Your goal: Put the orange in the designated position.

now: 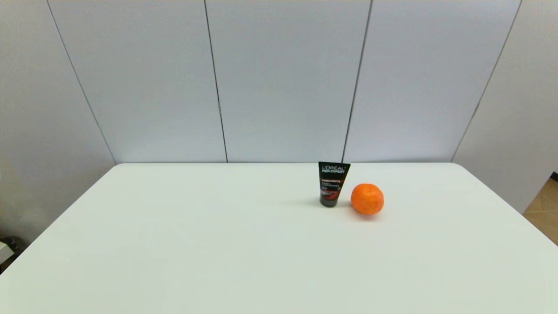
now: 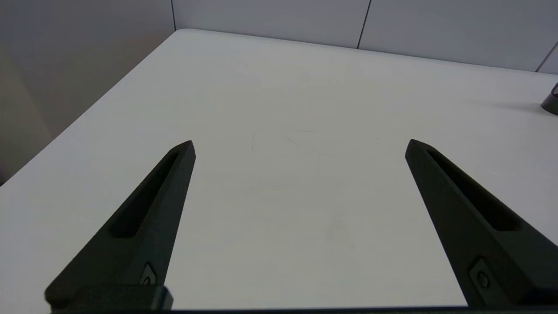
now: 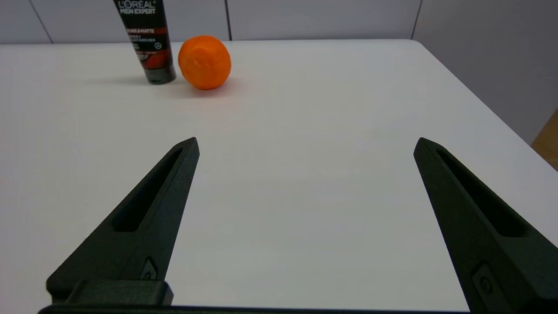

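Note:
The orange rests on the white table, right of centre and toward the far edge, just right of an upright black L'Oreal tube. The right wrist view shows the same orange beside the tube, well ahead of my right gripper, which is open and empty. My left gripper is also open and empty over bare tabletop; only the tube's base shows at that view's edge. Neither arm appears in the head view. The designated position has no mark on the table.
Grey wall panels stand behind the table's far edge. The table's right edge drops to a wooden floor. Bare tabletop spreads left of the tube and in front of both objects.

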